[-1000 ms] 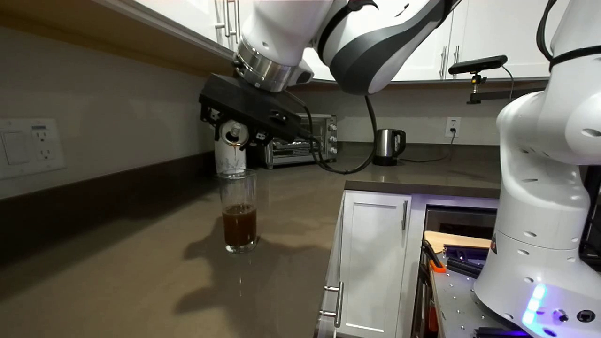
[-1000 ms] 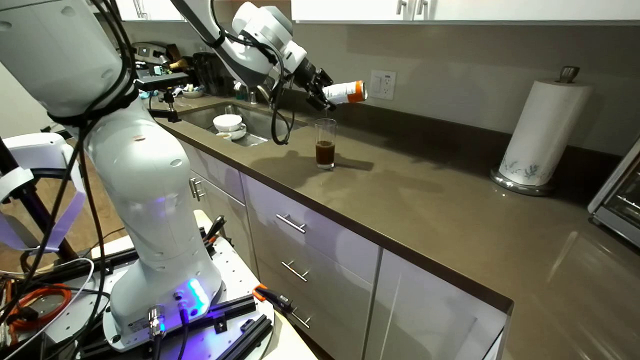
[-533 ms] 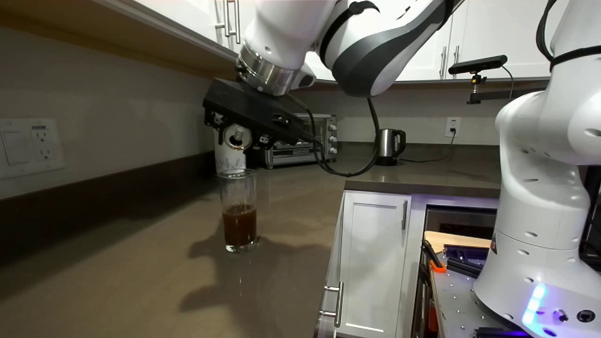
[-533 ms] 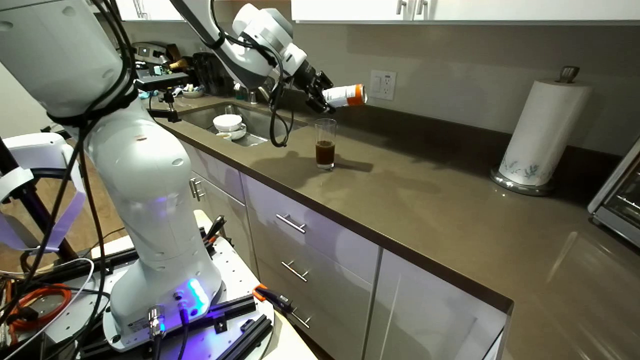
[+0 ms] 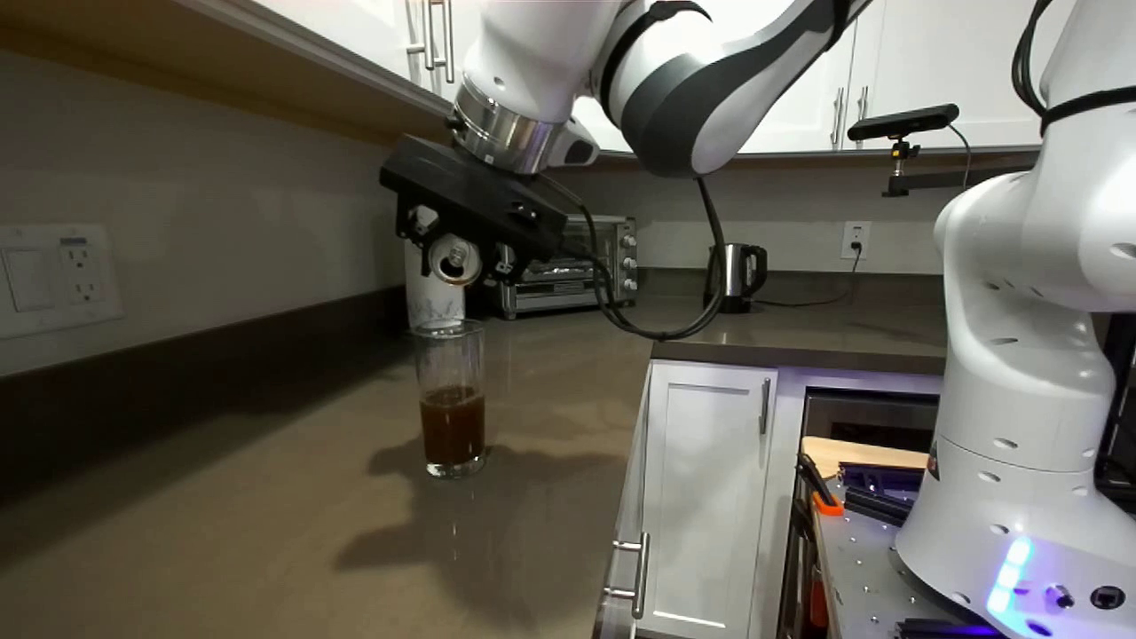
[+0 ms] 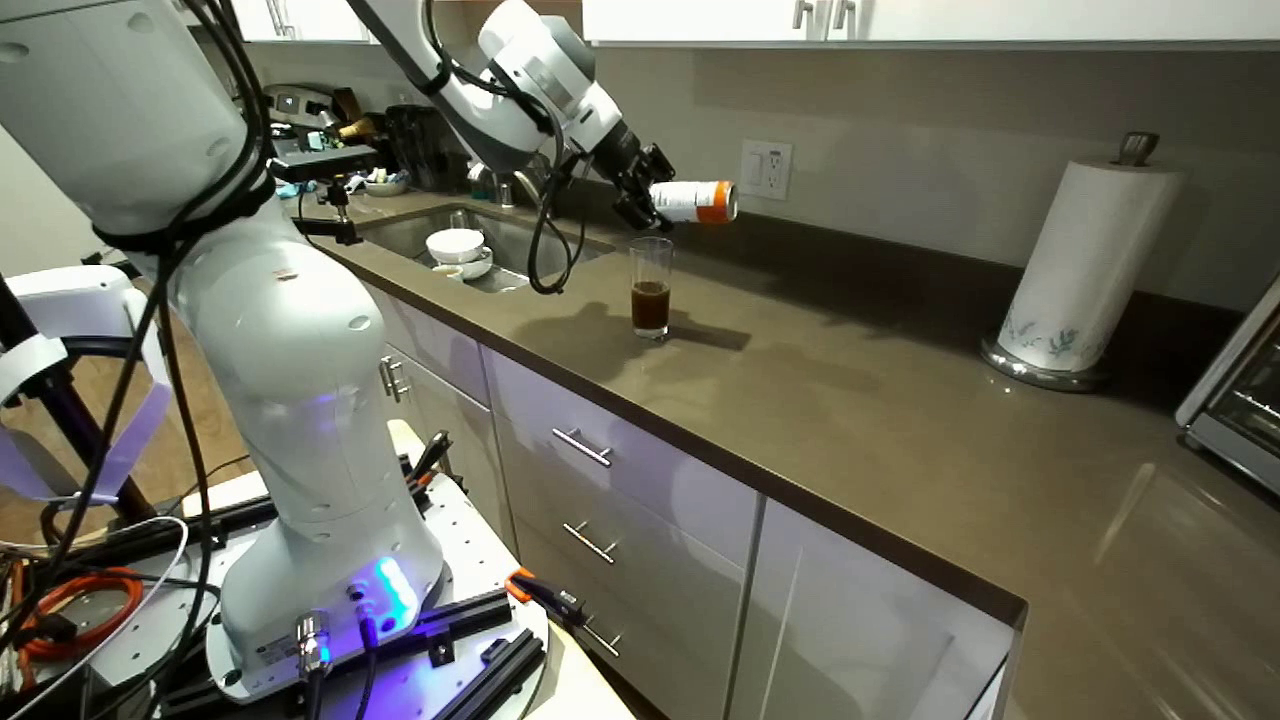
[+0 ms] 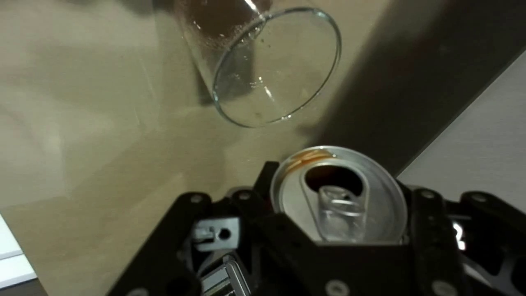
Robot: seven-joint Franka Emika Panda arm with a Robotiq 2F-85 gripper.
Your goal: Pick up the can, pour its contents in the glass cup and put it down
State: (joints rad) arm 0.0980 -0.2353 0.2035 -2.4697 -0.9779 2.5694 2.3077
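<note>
Your gripper [image 7: 336, 185] clamps the can [image 6: 692, 201] nearly level, mouth just above the glass cup [image 6: 651, 290], which stands nearer the front edge of the counter [image 6: 880, 420] than the wall [image 6: 900, 150]. No stream shows; if drink remains, tip the mouth lower, slowly.

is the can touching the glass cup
Apart. In an exterior view, the can is tilted above the glass cup, and the white paper towel roll shows through the gap between them.
</note>
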